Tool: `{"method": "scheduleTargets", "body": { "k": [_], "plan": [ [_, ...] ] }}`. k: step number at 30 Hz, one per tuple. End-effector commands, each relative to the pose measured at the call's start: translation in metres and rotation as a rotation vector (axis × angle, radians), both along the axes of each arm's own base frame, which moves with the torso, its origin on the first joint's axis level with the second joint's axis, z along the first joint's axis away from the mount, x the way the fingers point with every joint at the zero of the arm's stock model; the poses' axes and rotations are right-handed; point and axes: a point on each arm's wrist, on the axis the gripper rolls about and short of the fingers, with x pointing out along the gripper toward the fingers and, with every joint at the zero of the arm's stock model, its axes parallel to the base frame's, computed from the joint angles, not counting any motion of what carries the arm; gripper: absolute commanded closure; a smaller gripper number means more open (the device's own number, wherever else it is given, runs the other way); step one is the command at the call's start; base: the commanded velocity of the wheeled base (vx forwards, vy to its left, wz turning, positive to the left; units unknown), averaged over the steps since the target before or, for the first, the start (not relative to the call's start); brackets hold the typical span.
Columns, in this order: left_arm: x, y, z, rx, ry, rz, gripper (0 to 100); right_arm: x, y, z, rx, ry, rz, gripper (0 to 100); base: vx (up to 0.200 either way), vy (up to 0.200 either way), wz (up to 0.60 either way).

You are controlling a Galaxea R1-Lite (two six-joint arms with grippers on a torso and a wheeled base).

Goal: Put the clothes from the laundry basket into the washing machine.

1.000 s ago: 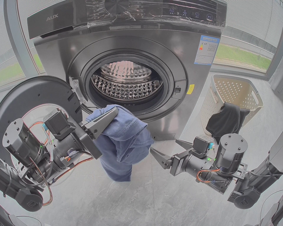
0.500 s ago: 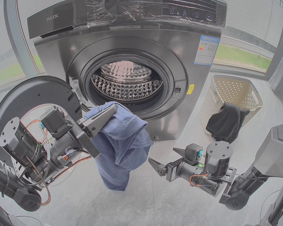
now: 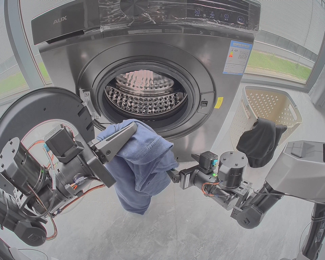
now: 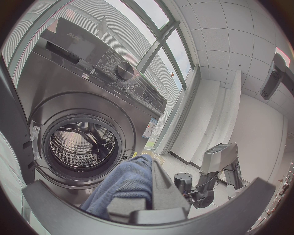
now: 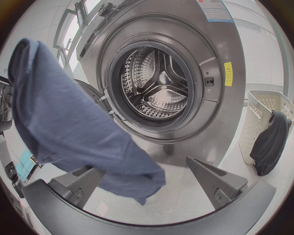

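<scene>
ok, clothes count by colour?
blue garment: 1
black garment: 1, draped over the basket rim
total: 2

Pale brand lettering (image 3: 60, 20) stands on the dark drawer front (image 3: 72, 28) of the washing machine (image 3: 64, 64), high above the left gripper (image 3: 126, 132). A blue-and-white rating label (image 3: 237, 57) with coloured bars and a square code sits well above the right gripper (image 3: 171, 176), with a small yellow sticker (image 3: 218, 102) between the two; their print is too small to read. Pale symbols (image 3: 218, 15) line the control panel (image 3: 176, 10) farther up.
</scene>
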Motion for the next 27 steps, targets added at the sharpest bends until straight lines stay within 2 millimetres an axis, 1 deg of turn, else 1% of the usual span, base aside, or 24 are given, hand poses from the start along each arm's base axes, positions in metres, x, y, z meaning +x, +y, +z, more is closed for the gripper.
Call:
{"method": "scheduleTargets", "body": {
  "k": [1, 3, 4, 8, 9, 14, 18, 20, 24, 27],
  "plan": [
    [-0.001, 0.000, 0.000, 0.000, 0.002, -0.003, 100, 0.030, -0.001, -0.014, -0.019, -0.022, -0.046, 0, 0.000, 0.000, 0.00],
    [-0.001, 0.000, 0.000, -0.001, 0.000, -0.003, 100, 0.033, -0.003, -0.012, -0.020, -0.033, -0.055, 0, 0.000, 0.000, 0.00],
    [-0.001, 0.000, -0.001, 0.002, 0.004, -0.003, 100, 0.035, -0.006, -0.008, -0.014, -0.040, -0.059, 0, 0.000, 0.000, 0.00],
    [-0.001, 0.000, -0.001, 0.002, 0.004, -0.003, 100, 0.034, -0.008, -0.004, -0.011, -0.046, -0.053, 0, 0.000, 0.000, 0.00],
    [-0.001, 0.000, -0.002, 0.004, 0.007, -0.003, 100, 0.033, -0.010, 0.002, -0.002, -0.055, -0.055, 0, 0.000, 0.000, 0.00],
    [-0.002, 0.000, -0.003, 0.008, 0.010, -0.005, 100, 0.032, -0.005, 0.004, 0.006, -0.064, -0.039, 0, 0.000, 0.000, 0.00],
    [-0.001, 0.000, -0.004, 0.010, 0.015, -0.002, 100, 0.021, 0.007, 0.000, 0.003, -0.059, 0.014, 0, 0.000, 0.000, 0.00],
    [0.001, 0.000, -0.005, 0.012, 0.018, 0.001, 100, 0.007, 0.017, -0.004, -0.001, -0.047, 0.058, 0, 0.000, 0.000, 0.00],
    [0.002, 0.000, -0.005, 0.010, 0.017, 0.006, 100, -0.011, 0.024, -0.008, -0.009, -0.034, 0.130, 0, 0.000, 0.000, 0.00],
    [0.002, 0.000, -0.005, 0.010, 0.017, 0.006, 100, -0.013, 0.026, -0.007, -0.007, -0.040, 0.141, 0, 0.000, 0.000, 0.00]
  ]
}}
